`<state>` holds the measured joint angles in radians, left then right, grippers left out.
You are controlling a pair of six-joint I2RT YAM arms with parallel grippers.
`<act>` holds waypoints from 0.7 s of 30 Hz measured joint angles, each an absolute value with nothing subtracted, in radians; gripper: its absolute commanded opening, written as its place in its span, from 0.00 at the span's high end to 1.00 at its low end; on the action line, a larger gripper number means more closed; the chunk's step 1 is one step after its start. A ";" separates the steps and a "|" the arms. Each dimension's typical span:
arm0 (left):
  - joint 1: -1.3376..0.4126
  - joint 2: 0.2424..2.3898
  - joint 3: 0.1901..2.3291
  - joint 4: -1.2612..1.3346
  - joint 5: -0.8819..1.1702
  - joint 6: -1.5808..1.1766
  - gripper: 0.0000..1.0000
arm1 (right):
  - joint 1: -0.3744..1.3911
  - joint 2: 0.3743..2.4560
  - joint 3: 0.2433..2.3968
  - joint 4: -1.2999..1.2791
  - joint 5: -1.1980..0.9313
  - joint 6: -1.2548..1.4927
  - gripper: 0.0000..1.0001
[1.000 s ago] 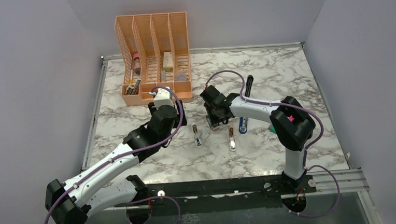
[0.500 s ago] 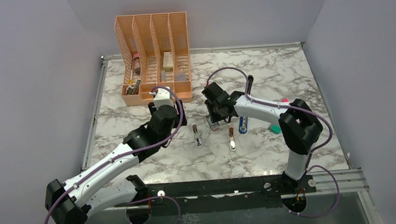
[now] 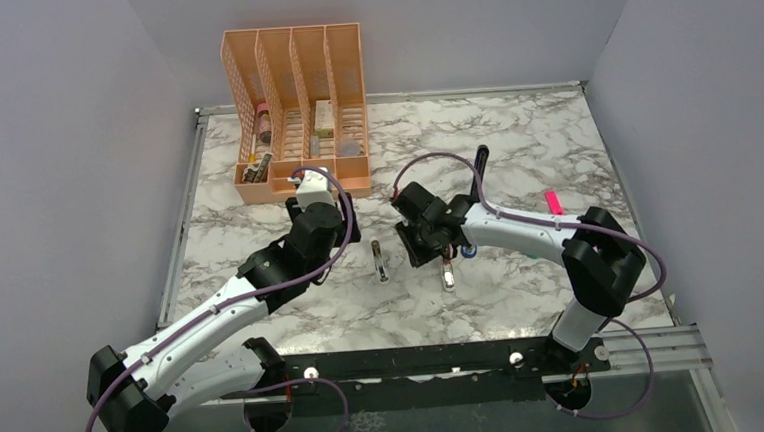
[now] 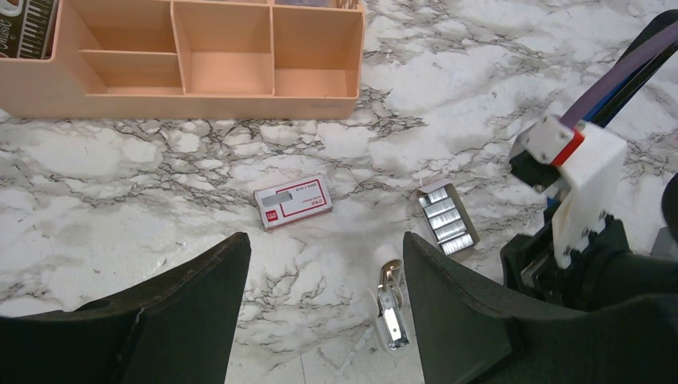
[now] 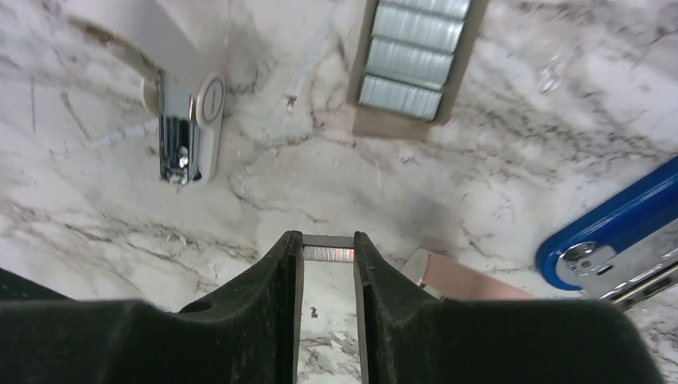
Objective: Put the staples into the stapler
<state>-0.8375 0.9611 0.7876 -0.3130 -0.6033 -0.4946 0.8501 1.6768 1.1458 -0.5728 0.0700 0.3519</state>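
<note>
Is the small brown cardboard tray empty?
No, the small brown cardboard tray holds several rows of shiny silver staples lying side by side.

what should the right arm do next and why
Probably carry the right gripper sideways to the stapler. It is shut on a short staple strip above the bare table, while the blue stapler lies apart, off to one side.
</note>
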 measured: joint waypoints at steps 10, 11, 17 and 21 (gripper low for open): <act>-0.838 0.948 0.788 -0.317 -0.619 -0.501 0.29 | 0.917 1.692 1.092 -0.597 0.036 0.343 0.65; -0.838 0.946 0.788 -0.317 -0.620 -0.501 0.29 | 0.918 1.701 1.092 -0.597 0.036 0.343 0.63; -0.838 0.933 0.788 -0.321 -0.622 -0.501 0.29 | 0.922 1.731 1.092 -0.597 0.040 0.360 0.55; -0.838 0.932 0.788 -0.324 -0.622 -0.501 0.29 | 0.923 1.732 1.095 -0.596 0.064 0.385 0.54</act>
